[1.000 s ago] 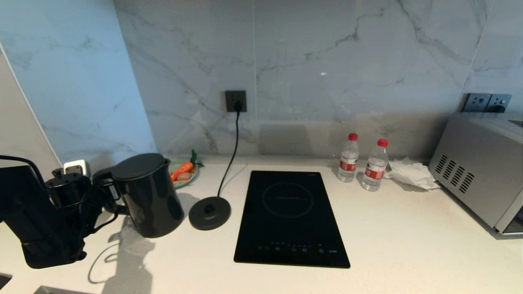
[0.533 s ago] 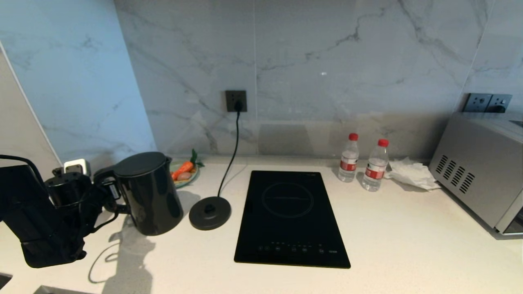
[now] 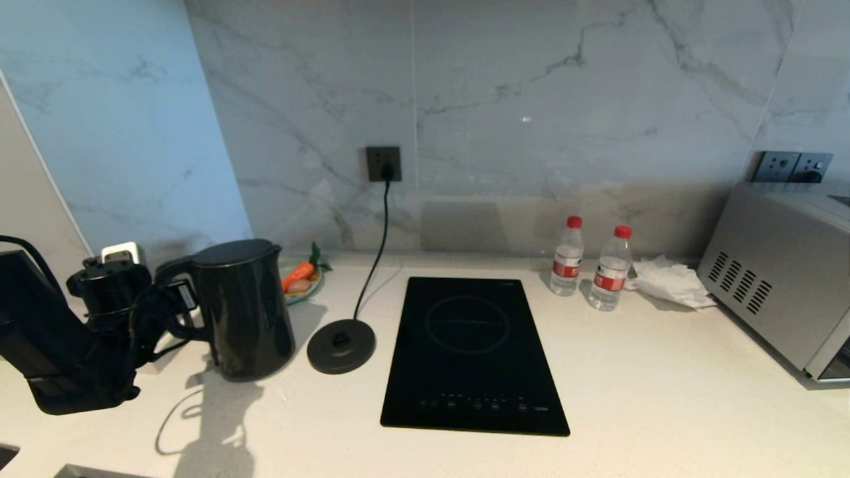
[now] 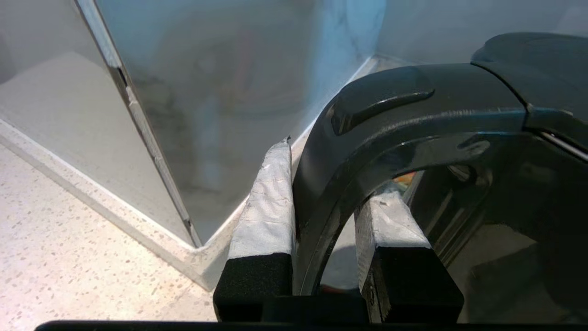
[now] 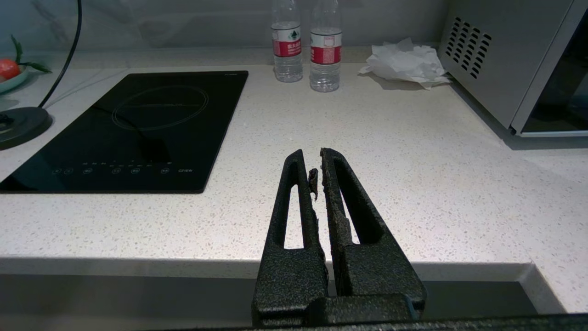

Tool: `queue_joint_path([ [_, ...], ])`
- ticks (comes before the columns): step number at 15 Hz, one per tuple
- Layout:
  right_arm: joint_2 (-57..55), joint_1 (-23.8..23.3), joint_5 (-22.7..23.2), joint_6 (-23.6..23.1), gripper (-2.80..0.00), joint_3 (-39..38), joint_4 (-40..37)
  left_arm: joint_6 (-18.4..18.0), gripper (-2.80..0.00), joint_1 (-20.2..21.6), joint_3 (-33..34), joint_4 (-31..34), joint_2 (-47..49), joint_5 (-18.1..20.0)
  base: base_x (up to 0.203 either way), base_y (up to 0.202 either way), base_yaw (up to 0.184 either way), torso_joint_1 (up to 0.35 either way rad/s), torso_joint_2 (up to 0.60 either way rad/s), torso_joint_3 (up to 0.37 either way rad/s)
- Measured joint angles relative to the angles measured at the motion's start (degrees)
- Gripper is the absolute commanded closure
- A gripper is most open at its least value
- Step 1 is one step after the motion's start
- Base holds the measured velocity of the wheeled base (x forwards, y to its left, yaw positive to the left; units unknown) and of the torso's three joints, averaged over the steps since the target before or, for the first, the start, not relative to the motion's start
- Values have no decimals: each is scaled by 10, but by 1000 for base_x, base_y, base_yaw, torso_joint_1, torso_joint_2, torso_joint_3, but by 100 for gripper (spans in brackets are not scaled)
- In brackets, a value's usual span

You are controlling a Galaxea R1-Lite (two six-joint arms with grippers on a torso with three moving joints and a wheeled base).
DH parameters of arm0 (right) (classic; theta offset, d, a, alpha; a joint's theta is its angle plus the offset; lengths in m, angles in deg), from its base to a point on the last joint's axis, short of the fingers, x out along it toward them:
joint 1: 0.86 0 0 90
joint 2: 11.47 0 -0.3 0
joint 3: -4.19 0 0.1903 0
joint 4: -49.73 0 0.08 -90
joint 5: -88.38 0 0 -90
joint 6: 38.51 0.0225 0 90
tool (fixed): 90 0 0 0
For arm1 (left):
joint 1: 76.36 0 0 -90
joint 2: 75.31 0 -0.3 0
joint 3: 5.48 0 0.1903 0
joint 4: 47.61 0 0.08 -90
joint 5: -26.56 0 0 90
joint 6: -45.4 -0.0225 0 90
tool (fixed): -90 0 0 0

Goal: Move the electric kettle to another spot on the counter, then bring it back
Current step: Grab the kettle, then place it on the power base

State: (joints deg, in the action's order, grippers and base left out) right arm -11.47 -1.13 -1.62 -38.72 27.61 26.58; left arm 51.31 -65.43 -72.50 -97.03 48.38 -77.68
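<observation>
Gripping the loop handle of the electric kettle (image 3: 246, 309), the left gripper (image 4: 321, 220) has its two taped fingers (image 4: 268, 202) pinched on either side of the handle's arch, one outside it and one through the loop. The kettle is upright at the far left of the counter (image 3: 664, 398), near the corner where the marble wall panels meet; whether its bottom touches the stone or hangs just above it is hard to tell from the head view. Just beside it to the right lies its round corded base (image 3: 340, 345), with the black cord (image 3: 380, 239) running up to a wall socket (image 3: 383, 164). Behind the kettle a small plate with a carrot (image 3: 302, 275) sits against the wall. Right of the base is the black induction hob (image 3: 475, 355), then two red-capped water bottles (image 3: 588, 265), crumpled paper (image 3: 671, 282) and a steel microwave (image 3: 777, 272). The right gripper (image 5: 319, 172) is off the counter's front edge, its jaws nearly together and holding nothing.
</observation>
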Motion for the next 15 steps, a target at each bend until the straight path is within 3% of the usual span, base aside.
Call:
queue_joint_path([
  [8,0,0,0,0,0,0,0,4,0,-3,0,2,-6,-2,0,0,0,0,0,0],
  [15,0,0,0,0,0,0,0,33,0,-22,3,3,-19,-19,0,0,0,0,0,0],
])
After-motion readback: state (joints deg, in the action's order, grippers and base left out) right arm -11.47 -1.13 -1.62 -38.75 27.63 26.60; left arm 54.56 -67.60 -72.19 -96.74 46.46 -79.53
